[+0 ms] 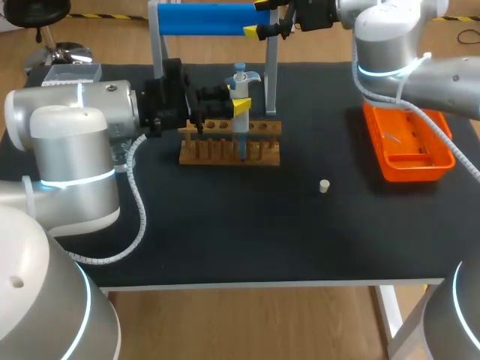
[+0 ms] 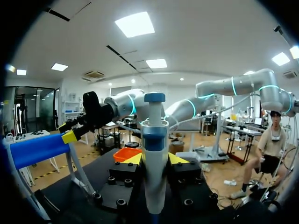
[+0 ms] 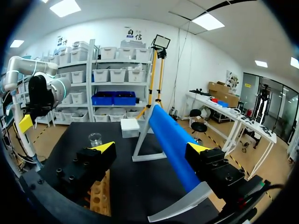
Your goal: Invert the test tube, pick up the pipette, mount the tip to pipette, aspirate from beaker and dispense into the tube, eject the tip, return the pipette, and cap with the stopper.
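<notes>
My left gripper point(image 1: 238, 103) point(image 2: 155, 159) is shut on the white pipette point(image 1: 241, 88) point(image 2: 154, 140), which has a blue top. It holds the pipette upright over the wooden tube rack point(image 1: 229, 144) point(image 3: 98, 197), with the thin lower end down at the rack's holes. Whether a tube stands there I cannot tell. A small pale stopper point(image 1: 324, 186) lies on the mat to the right of the rack. At the back, my right gripper point(image 1: 260, 18) point(image 3: 152, 148) stands open, the stand's blue bar point(image 1: 206, 18) point(image 3: 169, 148) passing between its fingers. The glass beaker point(image 3: 95, 138) sits to the left of the rack.
An orange tray point(image 1: 409, 146) point(image 2: 126, 154) lies at the right of the black mat. The pipette stand's grey legs point(image 1: 271, 75) rise just behind the rack. A white box point(image 1: 71, 73) point(image 3: 130, 127) sits at the back left.
</notes>
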Tool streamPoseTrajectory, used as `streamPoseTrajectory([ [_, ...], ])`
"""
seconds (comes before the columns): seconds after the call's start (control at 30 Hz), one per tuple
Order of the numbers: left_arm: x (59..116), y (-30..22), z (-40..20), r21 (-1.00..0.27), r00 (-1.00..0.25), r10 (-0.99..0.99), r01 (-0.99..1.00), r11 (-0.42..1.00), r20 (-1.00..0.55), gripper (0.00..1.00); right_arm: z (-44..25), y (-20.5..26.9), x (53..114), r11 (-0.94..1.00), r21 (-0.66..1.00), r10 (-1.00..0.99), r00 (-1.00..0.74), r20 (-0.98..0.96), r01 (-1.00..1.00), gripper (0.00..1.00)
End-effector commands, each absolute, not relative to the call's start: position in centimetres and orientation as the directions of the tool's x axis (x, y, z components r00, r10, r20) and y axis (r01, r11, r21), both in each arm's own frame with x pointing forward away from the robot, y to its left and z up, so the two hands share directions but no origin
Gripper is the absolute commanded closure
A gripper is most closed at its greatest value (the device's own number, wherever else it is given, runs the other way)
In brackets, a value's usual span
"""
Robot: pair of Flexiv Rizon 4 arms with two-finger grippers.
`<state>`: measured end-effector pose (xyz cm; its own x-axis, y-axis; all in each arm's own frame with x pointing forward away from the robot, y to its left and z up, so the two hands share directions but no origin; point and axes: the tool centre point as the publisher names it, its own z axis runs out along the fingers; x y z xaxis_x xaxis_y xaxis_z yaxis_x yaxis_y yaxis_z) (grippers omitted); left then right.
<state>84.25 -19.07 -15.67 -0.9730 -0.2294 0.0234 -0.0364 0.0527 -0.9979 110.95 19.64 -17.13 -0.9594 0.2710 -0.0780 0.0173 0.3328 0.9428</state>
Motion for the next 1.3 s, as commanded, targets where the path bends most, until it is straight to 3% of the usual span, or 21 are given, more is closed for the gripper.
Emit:
streamPoseTrajectory([
  [0.03,85.1,-18.8,-15.5,-0.996,-0.964,-0.264,-0.047,0.070,0.026,1.00,-17.0,19.5,110.9,0.335,0.942,0.269,-0.960,-0.076,0.019,0.00],
  [0.73,95.1,-9.8,-16.0,-0.972,-0.819,-0.574,-0.152,0.179,0.022,1.00,-17.0,19.5,110.9,0.335,0.942,0.269,-0.960,-0.076,0.019,0.00],
  [1.3,102.1,-6.7,-17.5,-0.950,-0.729,-0.684,-0.232,0.211,0.026,1.00,-17.0,19.5,110.9,0.335,0.942,0.269,-0.960,-0.076,0.019,0.00],
])
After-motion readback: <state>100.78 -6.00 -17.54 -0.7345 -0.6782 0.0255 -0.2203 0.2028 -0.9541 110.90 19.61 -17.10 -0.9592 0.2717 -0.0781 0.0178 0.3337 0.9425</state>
